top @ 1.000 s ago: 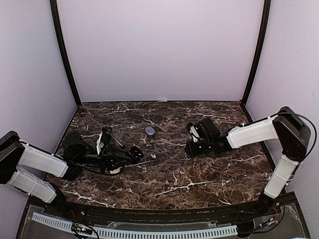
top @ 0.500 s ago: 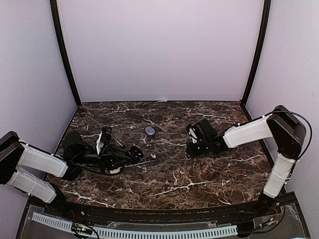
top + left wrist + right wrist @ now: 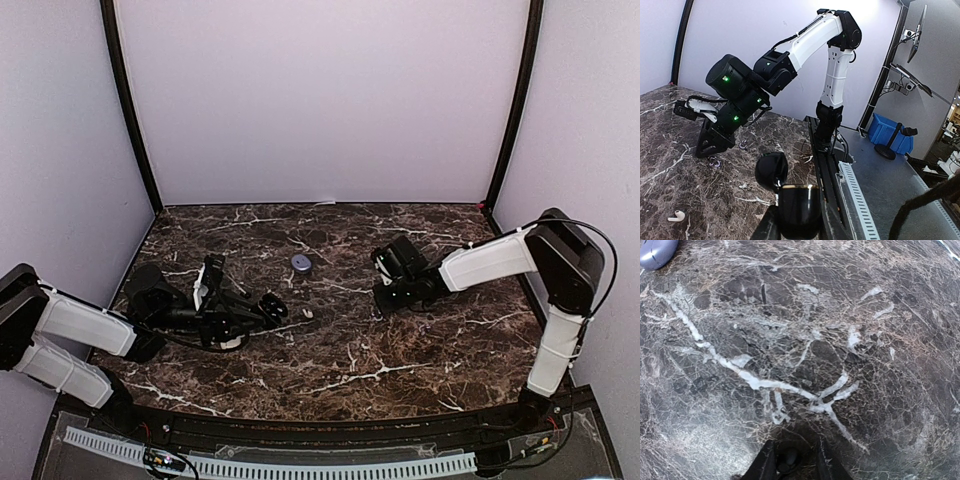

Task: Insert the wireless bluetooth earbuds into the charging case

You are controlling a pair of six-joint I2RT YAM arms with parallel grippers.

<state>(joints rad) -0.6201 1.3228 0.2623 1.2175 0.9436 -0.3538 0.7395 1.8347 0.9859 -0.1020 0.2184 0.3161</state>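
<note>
Left gripper (image 3: 271,305) clamps 1 open-lidded glossy black charging case (image 3: 799,207). On the right, the right gripper (image 3: 794,446) has its fingers narrowly parted, flanking 1 small dark earbud (image 3: 789,457).

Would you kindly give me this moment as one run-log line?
left end effector: shut on open charging case | right end effector: low over table, dark item between jaws, grip unclear | white earbud: on table

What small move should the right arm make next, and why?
Probably close the right gripper on the dark earbud lying between its fingers on the marble table. The jaws look not yet tight on it, and the left gripper holds the charging case open.
</note>
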